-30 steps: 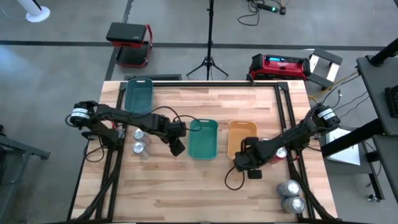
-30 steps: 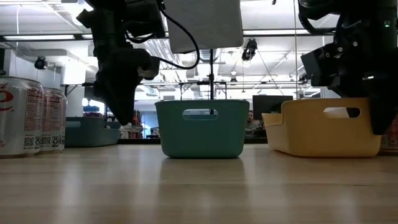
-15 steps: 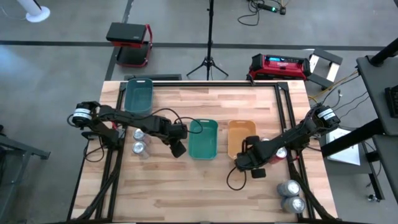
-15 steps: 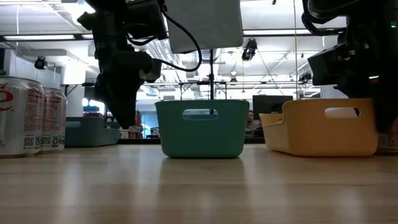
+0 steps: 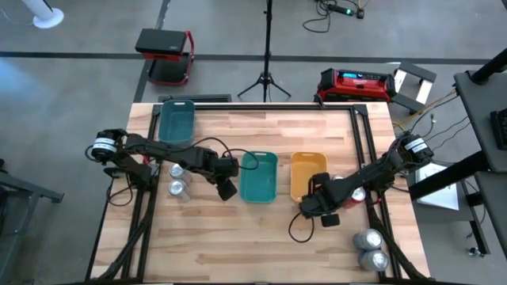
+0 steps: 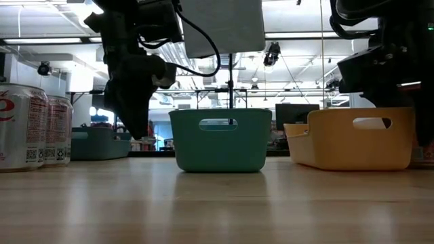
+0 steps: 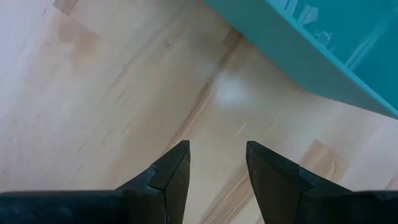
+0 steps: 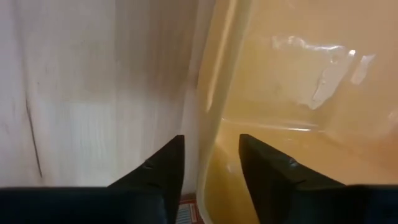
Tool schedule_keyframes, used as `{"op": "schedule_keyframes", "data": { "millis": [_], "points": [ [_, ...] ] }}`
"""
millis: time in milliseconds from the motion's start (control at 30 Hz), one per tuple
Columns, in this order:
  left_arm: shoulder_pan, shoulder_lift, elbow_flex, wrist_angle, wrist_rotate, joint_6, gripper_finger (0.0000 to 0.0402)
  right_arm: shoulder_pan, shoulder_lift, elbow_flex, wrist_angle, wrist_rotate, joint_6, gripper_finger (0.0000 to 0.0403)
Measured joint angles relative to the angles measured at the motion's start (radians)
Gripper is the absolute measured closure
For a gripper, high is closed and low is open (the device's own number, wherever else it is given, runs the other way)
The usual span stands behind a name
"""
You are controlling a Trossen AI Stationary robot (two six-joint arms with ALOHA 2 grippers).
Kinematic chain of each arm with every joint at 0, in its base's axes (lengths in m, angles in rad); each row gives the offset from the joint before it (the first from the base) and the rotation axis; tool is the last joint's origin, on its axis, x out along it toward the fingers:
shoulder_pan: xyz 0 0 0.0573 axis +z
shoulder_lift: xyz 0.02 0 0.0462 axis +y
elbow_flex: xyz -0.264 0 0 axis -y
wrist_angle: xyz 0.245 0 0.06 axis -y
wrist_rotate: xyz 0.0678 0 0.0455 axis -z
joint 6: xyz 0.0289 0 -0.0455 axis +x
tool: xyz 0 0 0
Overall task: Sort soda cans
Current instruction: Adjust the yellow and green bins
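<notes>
Cans (image 5: 177, 180) (silver-topped, red-lettered) stand left; left hand (image 7: 216, 163) empty, right hand (image 8: 211, 163) straddling the orange tray (image 8: 298, 81) rim.

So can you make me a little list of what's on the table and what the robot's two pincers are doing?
cans on left: two silver cans, standing beside the left arm
cans at front right: two silver cans
red cans: two, by the right arm
boxes: dark teal, green, orange
left pincer: open, empty, over bare wood beside the green box
right pincer: open, straddling the orange box's wall
</notes>
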Motion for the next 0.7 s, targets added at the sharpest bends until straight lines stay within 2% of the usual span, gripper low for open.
{"op": "schedule_keyframes", "data": {
  "millis": [200,467,700],
  "points": [
    [-0.027,0.000,0.000,0.007,-0.004,0.000,0.0260,0.025,0.000,0.000,-0.002,0.002,-0.056,0.0224],
    [-0.131,-0.001,0.000,0.014,-0.055,-0.018,0.0260,0.045,0.001,0.051,-0.003,0.018,-0.057,0.0211],
    [-0.162,-0.002,0.000,0.153,-0.060,-0.004,0.0260,0.067,0.002,0.065,-0.035,-0.011,-0.044,0.0212]
  ]
}}
